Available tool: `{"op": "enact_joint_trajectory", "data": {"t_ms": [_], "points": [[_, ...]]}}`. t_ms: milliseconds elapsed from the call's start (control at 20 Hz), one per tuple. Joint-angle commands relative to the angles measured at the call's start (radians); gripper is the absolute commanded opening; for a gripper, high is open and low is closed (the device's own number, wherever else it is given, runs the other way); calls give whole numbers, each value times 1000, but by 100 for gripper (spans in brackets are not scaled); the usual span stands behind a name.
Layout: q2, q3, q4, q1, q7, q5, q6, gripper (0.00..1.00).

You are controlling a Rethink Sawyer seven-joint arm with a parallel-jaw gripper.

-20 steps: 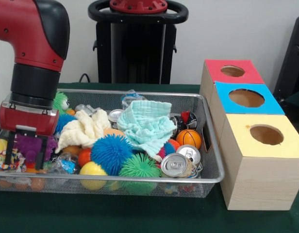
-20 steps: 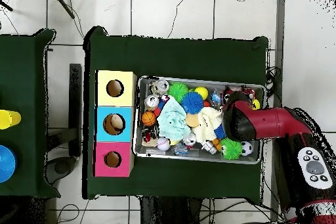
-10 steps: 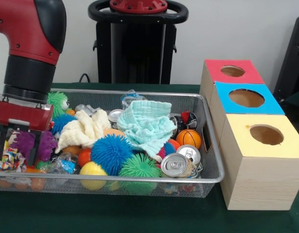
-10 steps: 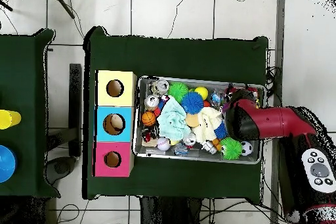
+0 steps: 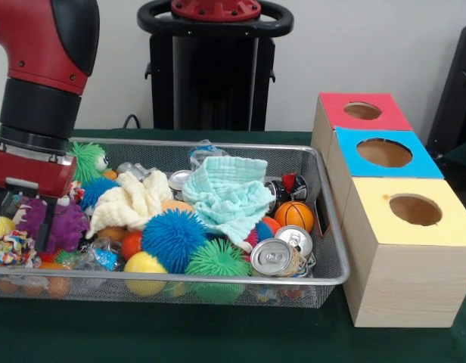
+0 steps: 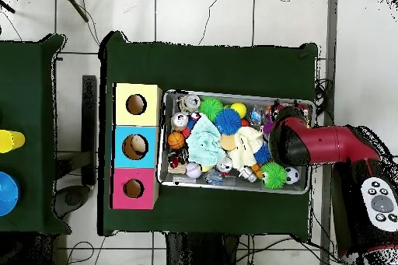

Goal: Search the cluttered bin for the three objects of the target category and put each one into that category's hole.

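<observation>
Here we see the hand (image 5: 20, 227) above a fuzzy purple spiky ball (image 5: 63, 224) in the silver wire-mesh bin (image 5: 333, 249).

My arm (image 5: 44, 45) is red and black. Below: a purple spiky toy (image 5: 63, 223), blue spiky ball (image 5: 172, 238), mint cloth (image 5: 229, 193), green counter (image 5: 218, 333).

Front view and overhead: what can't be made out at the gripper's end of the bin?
- Gripper, front view: one finger is cut by the picture's edge, so open or shut is unclear.
- Overhead view: the arm covers the gripper and that end of the bin.
- Purple toy: contact with it is unclear.
</observation>
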Motion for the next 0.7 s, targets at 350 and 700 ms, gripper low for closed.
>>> {"op": "enact_joint_trajectory", "data": {"t_ms": [350, 700], "points": [[22, 6, 18, -15, -146, -54, 134, 100], [24, 17, 17, -20, -145, -47, 133, 100]]}}
